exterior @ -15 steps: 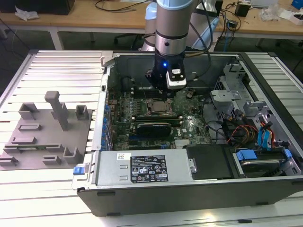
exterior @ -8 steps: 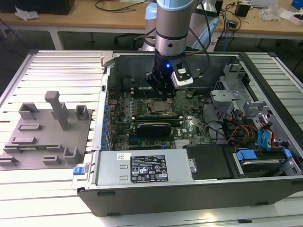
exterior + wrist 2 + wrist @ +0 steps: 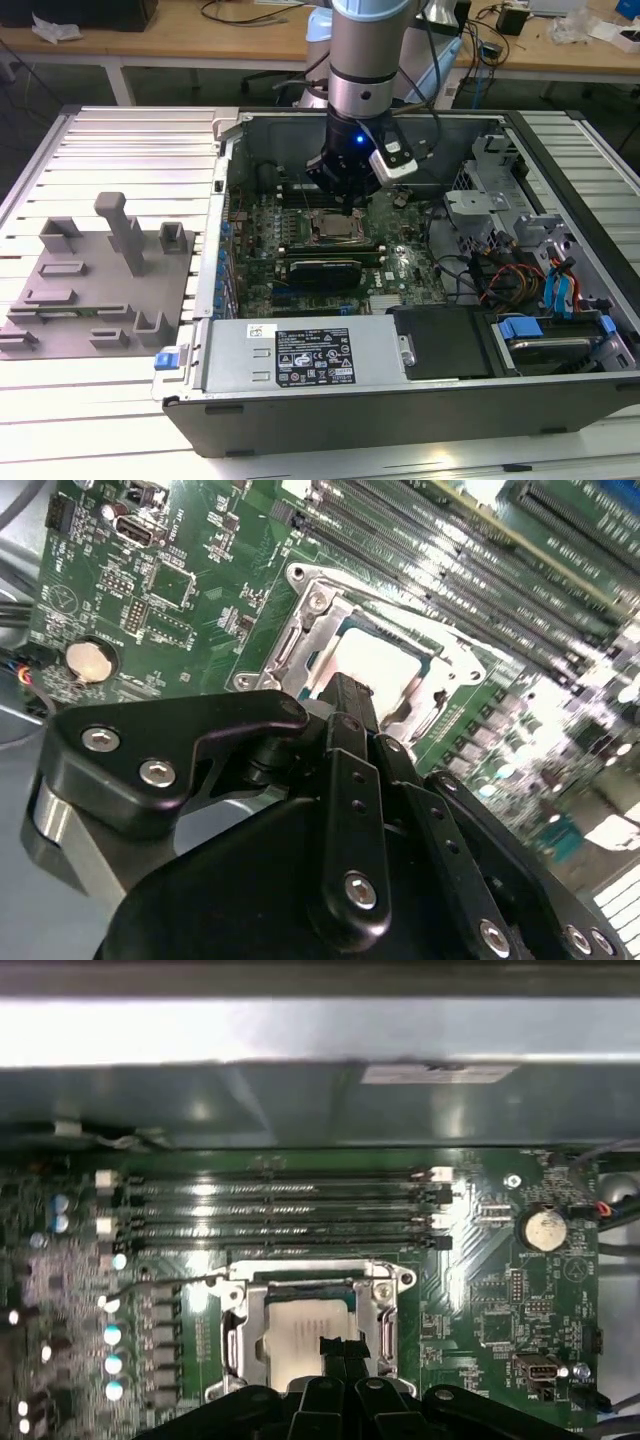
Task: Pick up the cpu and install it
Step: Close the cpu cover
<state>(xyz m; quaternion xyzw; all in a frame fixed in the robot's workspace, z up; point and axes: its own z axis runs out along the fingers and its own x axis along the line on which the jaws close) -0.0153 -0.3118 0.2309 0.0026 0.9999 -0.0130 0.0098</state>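
The cpu (image 3: pixel 335 232) is a small square chip with a silvery top. It lies flat inside the metal socket frame (image 3: pixel 385 1280) on the green motherboard (image 3: pixel 400 260) of the open computer case. My gripper (image 3: pixel 345 205) hangs straight over it, inside the case. In both wrist views the black fingertips (image 3: pixel 342 1348) (image 3: pixel 347 692) sit close together at the near edge of the cpu (image 3: pixel 300 1330) (image 3: pixel 385 660), with nothing between them. I cannot tell whether they touch the chip. The socket frame (image 3: pixel 300 580) stands open around it.
Memory slots (image 3: pixel 270 1210) run beside the socket, near the case wall (image 3: pixel 300 1100). A long black card (image 3: pixel 322 268) lies on the socket's other side. A power supply (image 3: pixel 300 358) fills the case front. Cables and drive bays (image 3: pixel 540 290) crowd the exterior view's right. Grey fixture blocks (image 3: pixel 90 290) stand outside on the left.
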